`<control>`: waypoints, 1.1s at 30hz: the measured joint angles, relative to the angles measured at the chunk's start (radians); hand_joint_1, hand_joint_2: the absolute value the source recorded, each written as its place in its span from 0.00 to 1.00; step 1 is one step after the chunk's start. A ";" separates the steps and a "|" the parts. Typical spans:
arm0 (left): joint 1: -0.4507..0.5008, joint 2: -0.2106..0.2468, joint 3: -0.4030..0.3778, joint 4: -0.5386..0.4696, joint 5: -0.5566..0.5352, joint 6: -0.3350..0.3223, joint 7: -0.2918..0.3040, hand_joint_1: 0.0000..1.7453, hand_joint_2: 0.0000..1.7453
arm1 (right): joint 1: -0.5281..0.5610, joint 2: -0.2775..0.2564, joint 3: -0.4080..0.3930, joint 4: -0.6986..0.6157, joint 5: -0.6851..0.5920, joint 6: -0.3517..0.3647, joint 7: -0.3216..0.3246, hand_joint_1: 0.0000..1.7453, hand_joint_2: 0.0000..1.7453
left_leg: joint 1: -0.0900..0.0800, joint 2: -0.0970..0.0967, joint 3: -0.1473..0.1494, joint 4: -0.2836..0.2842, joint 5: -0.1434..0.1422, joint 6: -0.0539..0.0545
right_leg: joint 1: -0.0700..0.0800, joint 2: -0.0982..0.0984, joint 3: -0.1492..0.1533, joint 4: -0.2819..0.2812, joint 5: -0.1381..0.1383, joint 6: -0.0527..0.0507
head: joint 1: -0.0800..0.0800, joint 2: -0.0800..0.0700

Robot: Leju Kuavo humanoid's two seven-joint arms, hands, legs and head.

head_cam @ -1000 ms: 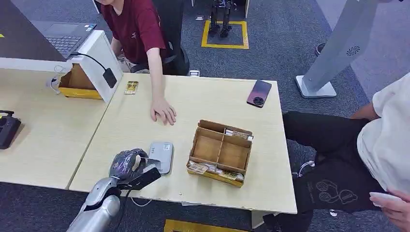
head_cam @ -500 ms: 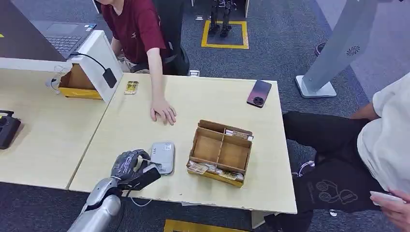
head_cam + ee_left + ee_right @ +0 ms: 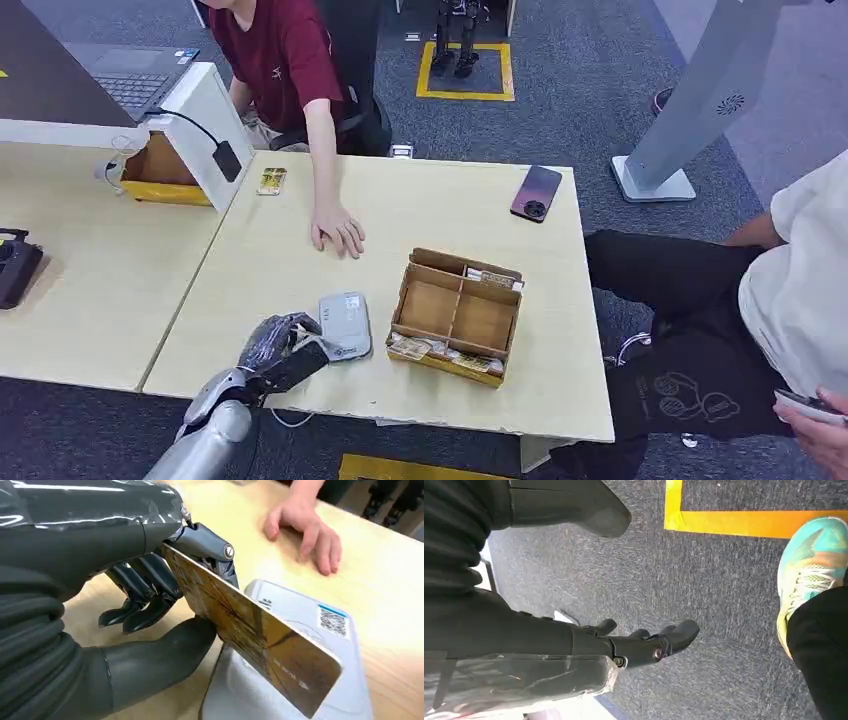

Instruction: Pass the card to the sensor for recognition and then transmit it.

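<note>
My left hand (image 3: 275, 347) is at the table's near edge and pinches a gold patterned card (image 3: 250, 635) between thumb and fingers. The card juts out over the grey card sensor (image 3: 343, 325), a flat device with a QR sticker (image 3: 332, 621). In the left wrist view the card's free end hangs just above the sensor (image 3: 300, 675). My right hand (image 3: 644, 645) hangs over the carpet, fingers apart and holding nothing.
A cardboard divider box (image 3: 458, 316) with cards along its edges stands right of the sensor. A person's hand (image 3: 337, 230) rests flat on the table beyond it. A phone (image 3: 536, 193) lies far right; a small card (image 3: 271, 181) lies far left. Another person sits at the right.
The sensor has slid slightly right toward the box, and my left hand with the card has followed it, moving right along the near edge.
</note>
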State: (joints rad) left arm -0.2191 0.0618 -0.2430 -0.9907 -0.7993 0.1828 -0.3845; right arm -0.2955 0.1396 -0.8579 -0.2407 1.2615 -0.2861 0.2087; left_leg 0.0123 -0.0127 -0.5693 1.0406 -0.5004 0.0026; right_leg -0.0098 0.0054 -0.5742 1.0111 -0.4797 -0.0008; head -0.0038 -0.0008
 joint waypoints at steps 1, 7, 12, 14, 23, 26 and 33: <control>-0.002 -0.004 0.001 -0.002 0.017 -0.013 -0.003 1.00 1.00 | 0.001 0.000 0.000 0.000 0.001 0.000 -0.001 0.00 1.00 | 0.000 0.000 0.000 0.000 0.000 0.000 | 0.000 0.000 0.000 0.000 0.000 0.000 | 0.000 0.000; -0.014 -0.013 0.007 -0.009 0.035 -0.033 -0.002 1.00 1.00 | 0.001 -0.002 -0.005 0.000 0.002 -0.003 -0.002 0.00 1.00 | 0.000 0.000 0.000 0.000 0.000 0.000 | 0.000 0.000 0.000 0.000 0.000 0.000 | 0.000 0.000; -0.017 -0.021 0.007 -0.009 0.047 -0.043 -0.002 1.00 1.00 | 0.001 -0.002 -0.014 0.001 0.005 -0.006 -0.002 0.00 1.00 | 0.000 0.000 0.000 0.000 0.000 0.000 | 0.000 0.000 0.000 0.000 0.000 0.000 | 0.000 0.000; -0.017 -0.022 0.007 -0.009 0.052 -0.046 -0.003 1.00 1.00 | 0.002 -0.002 -0.016 0.001 0.005 -0.006 -0.002 0.00 1.00 | 0.000 0.000 0.000 0.000 0.000 0.000 | 0.000 0.000 0.000 0.000 0.000 0.000 | 0.000 0.000; -0.034 -0.023 0.014 -0.008 0.069 -0.026 0.016 1.00 1.00 | 0.005 -0.003 -0.022 0.003 0.016 -0.008 -0.003 0.00 1.00 | 0.000 0.000 0.000 0.000 0.000 0.000 | 0.000 0.000 0.000 0.000 0.000 0.000 | 0.000 0.000; -0.036 -0.024 0.022 -0.008 0.098 -0.047 0.010 1.00 1.00 | 0.005 -0.003 -0.024 0.005 0.016 -0.009 -0.003 0.00 1.00 | 0.000 0.000 0.000 0.000 0.000 0.000 | 0.000 0.000 -0.001 0.000 0.000 0.000 | 0.000 0.000; -0.070 -0.047 0.052 0.001 0.186 -0.095 0.022 1.00 1.00 | 0.005 -0.003 -0.025 0.006 0.025 -0.013 -0.002 0.00 1.00 | 0.000 0.000 -0.001 0.000 0.000 0.000 | 0.000 0.000 -0.001 0.000 0.000 0.000 | 0.000 0.000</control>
State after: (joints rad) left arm -0.2890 0.0152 -0.1911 -0.9899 -0.6134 0.0882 -0.3627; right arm -0.2907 0.1362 -0.8831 -0.2350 1.2867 -0.2991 0.2068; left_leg 0.0123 -0.0125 -0.5699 1.0406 -0.5004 0.0026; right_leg -0.0097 0.0057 -0.5750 1.0111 -0.4797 -0.0008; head -0.0038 -0.0008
